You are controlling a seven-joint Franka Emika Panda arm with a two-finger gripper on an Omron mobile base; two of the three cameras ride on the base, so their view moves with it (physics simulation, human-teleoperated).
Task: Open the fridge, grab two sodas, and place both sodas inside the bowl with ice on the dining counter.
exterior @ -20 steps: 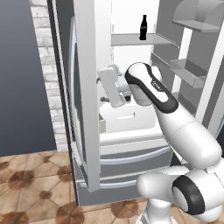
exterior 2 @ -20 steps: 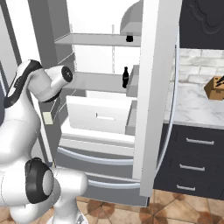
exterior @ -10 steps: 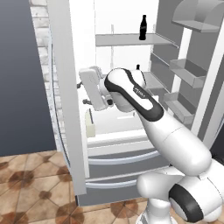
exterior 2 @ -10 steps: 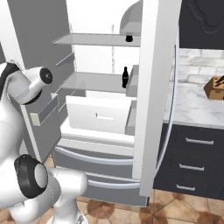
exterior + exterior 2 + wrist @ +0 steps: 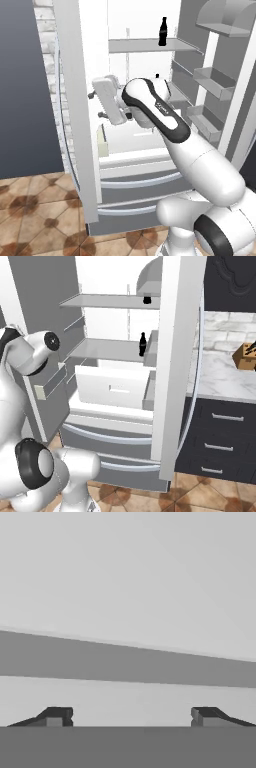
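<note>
The fridge (image 5: 75,130) stands with both doors swung open, showing a white interior and grey shelves. One soda (image 5: 163,31) stands on the top shelf; from the right its base shows beside the right door (image 5: 147,300). A second soda (image 5: 142,345) stands on the middle shelf, mostly hidden behind my arm in the left base view. My gripper (image 5: 96,105) is at mid height against the inner side of the left door, open, with nothing between its fingertips (image 5: 56,716). The bowl and the dining counter are out of view.
A white drawer (image 5: 115,388) sits under the middle shelf. Door bins (image 5: 215,80) line the right door. Dark cabinets with a light marble top (image 5: 220,376) stand right of the fridge, carrying a knife block (image 5: 245,355). Brown tiled floor lies in front.
My arm has swung left from the fridge's middle toward the left door. That door now stands wider open.
</note>
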